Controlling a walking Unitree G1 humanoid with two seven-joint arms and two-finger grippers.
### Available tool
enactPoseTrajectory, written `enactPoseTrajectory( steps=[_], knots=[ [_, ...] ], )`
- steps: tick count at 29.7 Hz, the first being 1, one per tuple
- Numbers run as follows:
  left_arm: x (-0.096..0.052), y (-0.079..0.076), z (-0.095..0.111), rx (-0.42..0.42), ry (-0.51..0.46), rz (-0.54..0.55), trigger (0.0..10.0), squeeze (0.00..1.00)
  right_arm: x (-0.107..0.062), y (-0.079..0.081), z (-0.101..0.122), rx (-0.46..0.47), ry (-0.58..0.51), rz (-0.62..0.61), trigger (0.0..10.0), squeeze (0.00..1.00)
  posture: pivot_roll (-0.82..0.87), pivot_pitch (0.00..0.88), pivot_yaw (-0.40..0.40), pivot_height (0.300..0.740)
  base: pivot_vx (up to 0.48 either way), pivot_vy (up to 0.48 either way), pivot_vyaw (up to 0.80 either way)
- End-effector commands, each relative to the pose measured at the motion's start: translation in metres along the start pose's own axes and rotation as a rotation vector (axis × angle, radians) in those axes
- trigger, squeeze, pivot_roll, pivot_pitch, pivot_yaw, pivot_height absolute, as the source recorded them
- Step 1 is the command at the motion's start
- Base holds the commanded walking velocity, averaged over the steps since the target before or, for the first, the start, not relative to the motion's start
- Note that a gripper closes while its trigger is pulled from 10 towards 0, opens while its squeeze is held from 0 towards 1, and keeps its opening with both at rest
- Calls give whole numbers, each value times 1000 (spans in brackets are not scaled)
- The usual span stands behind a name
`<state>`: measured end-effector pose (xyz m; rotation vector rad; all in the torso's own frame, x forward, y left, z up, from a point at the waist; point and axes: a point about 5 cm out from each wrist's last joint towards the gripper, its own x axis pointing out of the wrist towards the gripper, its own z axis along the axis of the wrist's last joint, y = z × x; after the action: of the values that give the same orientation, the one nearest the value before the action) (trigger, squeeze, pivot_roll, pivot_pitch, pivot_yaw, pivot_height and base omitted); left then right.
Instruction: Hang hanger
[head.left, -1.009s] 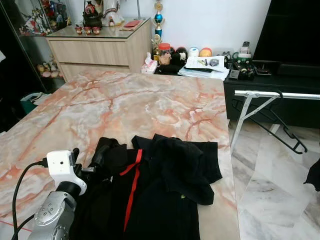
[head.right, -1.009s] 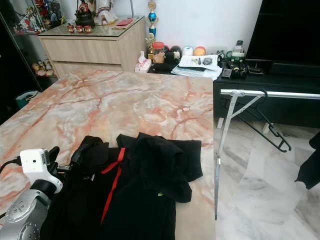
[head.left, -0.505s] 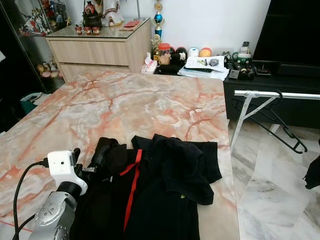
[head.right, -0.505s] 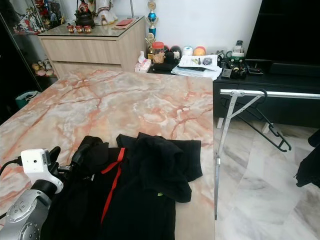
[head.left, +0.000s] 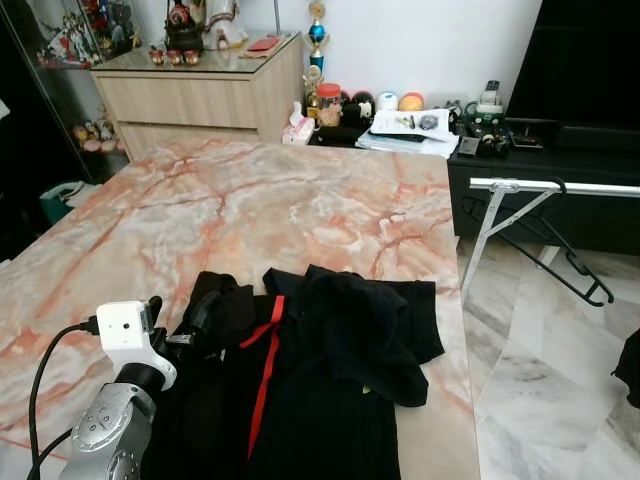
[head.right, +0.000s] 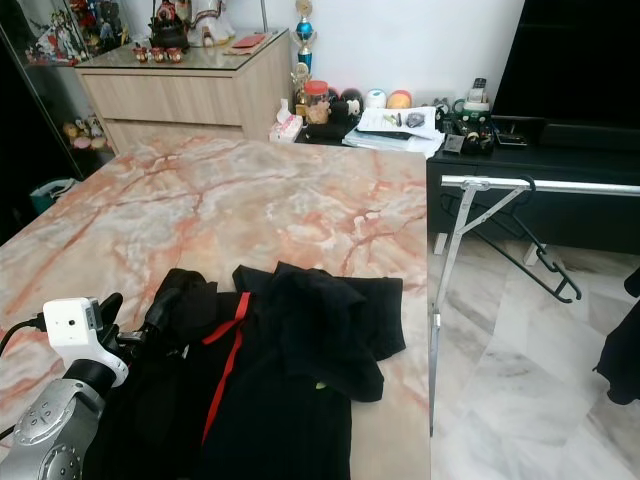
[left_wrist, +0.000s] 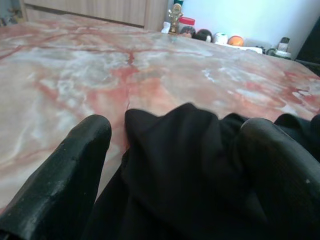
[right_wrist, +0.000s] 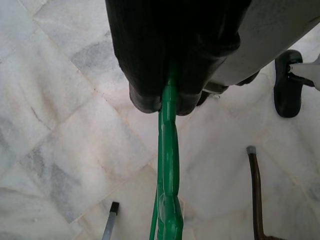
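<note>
Right gripper (right_wrist: 167, 102) clamps green hanger (right_wrist: 168, 180). Left gripper (left_wrist: 175, 145) splayed round black garment (head.left: 330, 370). Carry hanger level toward rail (head.left: 555, 187), 2 o'clock.

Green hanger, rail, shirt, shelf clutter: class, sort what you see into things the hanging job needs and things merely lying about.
Belongs to the job:
green hanger, pinched in the right gripper
clothes rail

Lying about:
black shirt on the marble table, by the left gripper
black hanger already on the rail
papers
trophy
wooden dresser
</note>
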<state>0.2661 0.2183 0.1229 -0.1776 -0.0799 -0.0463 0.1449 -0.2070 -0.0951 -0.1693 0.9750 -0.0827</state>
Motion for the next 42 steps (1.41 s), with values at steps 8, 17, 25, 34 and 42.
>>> enactPoseTrajectory(
  steps=[8, 17, 25, 34, 42],
  knots=[
    [0, -1, 3, 5, -8, -9, 10000, 0, 0, 3, -2, 9, 13, 9, 10000, 0, 80, 43, 53, 740, -266, 0, 0],
    [-1, -1, 3, 8, -7, -12, 10000, 0, 0, 5, -2, 9, 12, 10, 10000, 0, 80, 44, 52, 740, -277, 0, 0],
    [-1, -1, 2, 10, -7, -12, 10000, 0, -1, 2, -3, 8, 14, 6, 10000, 0, 79, 45, 49, 740, -277, 0, 0],
    [-1, -1, 2, 12, -6, -10, 10000, 0, 0, 3, -2, 8, 13, 8, 10000, 0, 80, 46, 48, 740, -278, 0, 0],
    [-1, -1, 2, 11, -5, -11, 10000, 0, -1, 1, -5, 7, 16, 5, 10000, 0, 80, 46, 48, 740, -277, 0, 0]
  ],
)
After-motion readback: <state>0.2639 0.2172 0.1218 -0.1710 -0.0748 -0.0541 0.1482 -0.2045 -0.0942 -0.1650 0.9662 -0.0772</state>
